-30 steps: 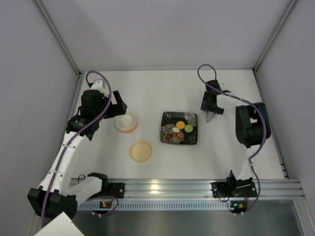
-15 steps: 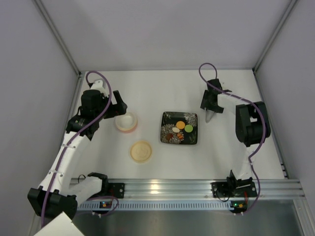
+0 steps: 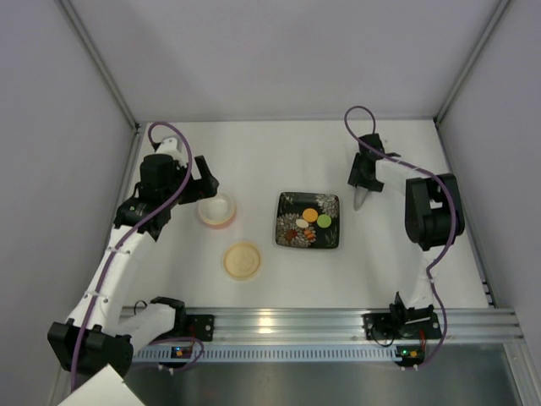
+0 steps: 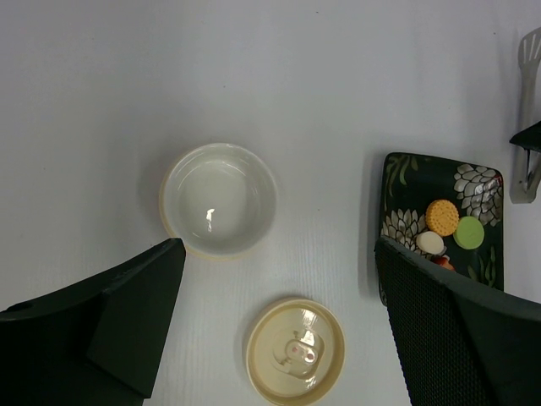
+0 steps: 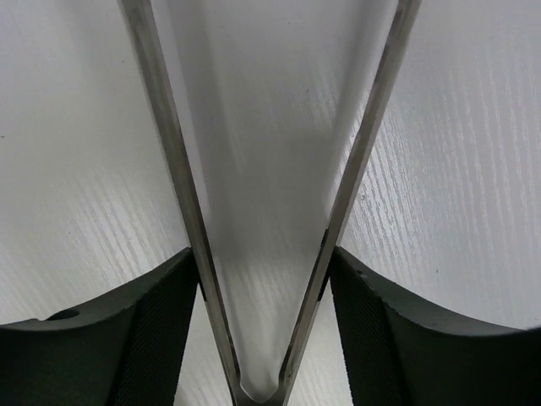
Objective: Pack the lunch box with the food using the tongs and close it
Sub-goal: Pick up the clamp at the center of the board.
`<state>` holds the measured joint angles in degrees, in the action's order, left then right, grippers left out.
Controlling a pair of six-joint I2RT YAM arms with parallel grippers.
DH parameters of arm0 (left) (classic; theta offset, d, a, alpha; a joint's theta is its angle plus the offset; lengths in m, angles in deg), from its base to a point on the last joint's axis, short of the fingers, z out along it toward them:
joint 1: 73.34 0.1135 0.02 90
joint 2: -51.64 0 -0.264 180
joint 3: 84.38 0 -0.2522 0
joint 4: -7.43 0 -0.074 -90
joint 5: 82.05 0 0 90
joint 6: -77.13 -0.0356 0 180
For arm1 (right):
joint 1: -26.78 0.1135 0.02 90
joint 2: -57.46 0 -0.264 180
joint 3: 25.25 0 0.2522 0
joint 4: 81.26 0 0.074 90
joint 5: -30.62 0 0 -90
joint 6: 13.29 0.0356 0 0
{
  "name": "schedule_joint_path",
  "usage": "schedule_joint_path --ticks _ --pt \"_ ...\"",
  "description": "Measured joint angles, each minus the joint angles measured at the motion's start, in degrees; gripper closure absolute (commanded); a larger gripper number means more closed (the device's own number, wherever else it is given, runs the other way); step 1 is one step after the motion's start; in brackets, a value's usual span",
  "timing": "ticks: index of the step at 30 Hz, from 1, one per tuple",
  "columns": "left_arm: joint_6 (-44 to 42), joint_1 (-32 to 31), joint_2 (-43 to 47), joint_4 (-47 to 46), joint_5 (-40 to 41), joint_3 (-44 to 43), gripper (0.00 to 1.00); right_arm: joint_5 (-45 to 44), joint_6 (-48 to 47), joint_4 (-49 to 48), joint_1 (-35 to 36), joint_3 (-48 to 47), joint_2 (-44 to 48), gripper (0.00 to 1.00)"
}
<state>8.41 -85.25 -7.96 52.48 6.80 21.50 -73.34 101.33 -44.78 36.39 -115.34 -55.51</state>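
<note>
The lunch box (image 3: 217, 210), a salmon-walled tub with a white inside (image 4: 218, 199), stands empty left of the black floral plate (image 3: 287, 205). On the plate lie the food pieces: orange (image 4: 442, 217), green (image 4: 470, 233) and cream (image 4: 430, 243). My left gripper (image 3: 205, 179) hovers open above the tub, jaws wide apart (image 4: 277, 249). The silvery tongs (image 3: 362, 200) lie on the table right of the plate. My right gripper (image 5: 262, 262) is down over them, its pads pressing both thin arms (image 5: 173, 152) near the V joint.
The flat cream lid (image 3: 242, 260) lies on the table in front of the tub, also seen under my left jaws (image 4: 296, 350). Grey walls close in the white table on three sides. An aluminium rail runs along the near edge.
The right gripper has closed in on the tongs' two arms and shifted slightly toward the back. The left arm, tub, lid and plate have not moved.
</note>
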Motion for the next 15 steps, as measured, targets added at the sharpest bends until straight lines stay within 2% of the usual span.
schedule_joint_path --ticks 3,4,5,11,15 --pt "0.0 0.0 -0.35 0.0 -0.13 0.0 0.01 0.0 -0.24 -0.07 -0.04 -0.28 -0.17 0.53" --pt "0.02 0.0 -0.46 0.0 -0.22 0.0 0.01 0.02 -0.17 -0.04 -0.04 -0.28 -0.17 0.6" --pt "0.02 0.0 -0.59 0.0 -0.33 0.0 0.01 0.0 -0.13 -0.09 -0.04 -0.28 -0.17 0.63" --pt "0.02 0.0 -0.68 0.0 -0.52 0.02 0.01 -1.4 0.0 -0.35 0.94 0.72 0.66 0.65" --pt "0.0 0.0 -0.68 0.02 -0.59 0.02 0.01 -2.67 -0.09 0.96 2.49 4.07 5.11 0.65"
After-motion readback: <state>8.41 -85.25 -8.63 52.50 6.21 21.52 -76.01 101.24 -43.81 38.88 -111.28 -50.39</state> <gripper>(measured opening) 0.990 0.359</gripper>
